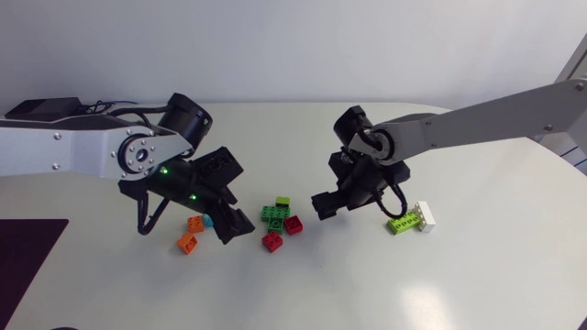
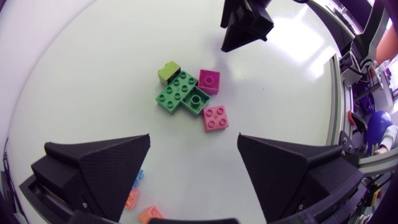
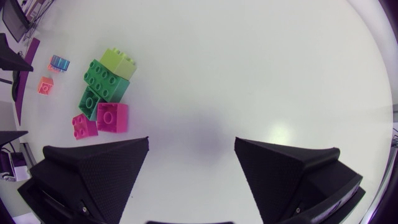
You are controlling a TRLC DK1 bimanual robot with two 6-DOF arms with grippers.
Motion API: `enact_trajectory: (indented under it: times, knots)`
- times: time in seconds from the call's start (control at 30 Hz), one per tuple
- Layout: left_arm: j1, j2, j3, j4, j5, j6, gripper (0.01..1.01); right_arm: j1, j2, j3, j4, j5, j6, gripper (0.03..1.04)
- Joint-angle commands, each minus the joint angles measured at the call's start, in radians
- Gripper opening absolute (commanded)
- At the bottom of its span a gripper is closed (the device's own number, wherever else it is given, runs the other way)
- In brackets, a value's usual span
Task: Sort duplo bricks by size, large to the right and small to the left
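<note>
My left gripper hangs open just right of three small bricks: two orange and one blue. In the left wrist view the open gripper holds nothing; the orange bricks lie beside one finger. Ahead of it is a middle cluster: a lime brick, a large green brick, a small green one and two red ones. My right gripper is open and empty just right of that cluster. A large lime brick and a white brick lie at the right.
A dark mat lies at the table's left front edge. My right gripper shows beyond the cluster in the left wrist view. Bare table lies in front of the bricks.
</note>
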Motion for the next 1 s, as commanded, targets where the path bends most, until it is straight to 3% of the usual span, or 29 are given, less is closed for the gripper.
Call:
enact_trajectory:
  times: [0.0, 0.13, 0.23, 0.27, 0.37, 0.47, 0.5, 0.67, 0.97]
  knots:
    - [-0.001, 0.023, 0.014, -0.004, 0.008, -0.011, 0.984, 0.027, 0.045, -0.014, 0.017, 0.007, 0.015, 1.0]
    - [0.002, 0.017, 0.005, -0.004, 0.007, -0.011, 0.867, 0.065, 0.077, 0.018, 0.019, 0.02, 0.034, 0.99]
    - [0.006, 0.018, 0.0, -0.006, 0.001, -0.017, 0.908, 0.087, 0.102, 0.032, 0.017, 0.021, 0.044, 0.98]
    - [0.009, 0.018, -0.001, -0.006, 0.001, -0.016, 0.979, 0.094, 0.108, 0.035, 0.019, 0.023, 0.048, 0.91]
    - [0.032, 0.015, -0.015, -0.006, 0.001, -0.014, 0.989, 0.11, 0.113, 0.041, 0.034, 0.023, 0.064, 0.62]
    - [0.057, 0.003, -0.03, -0.004, 0.001, -0.006, 0.989, 0.117, 0.113, 0.052, 0.056, 0.026, 0.074, 0.23]
    - [0.063, -0.001, -0.035, -0.006, 0.001, -0.002, 0.989, 0.12, 0.114, 0.053, 0.059, 0.029, 0.074, 0.18]
    - [0.105, -0.02, -0.058, -0.004, 0.002, 0.017, 0.989, 0.165, 0.139, 0.076, 0.06, 0.049, 0.077, 0.1]
    - [0.149, -0.051, -0.093, 0.001, 0.005, 0.04, 0.989, 0.199, 0.194, 0.165, 0.028, 0.062, 0.078, 0.1]
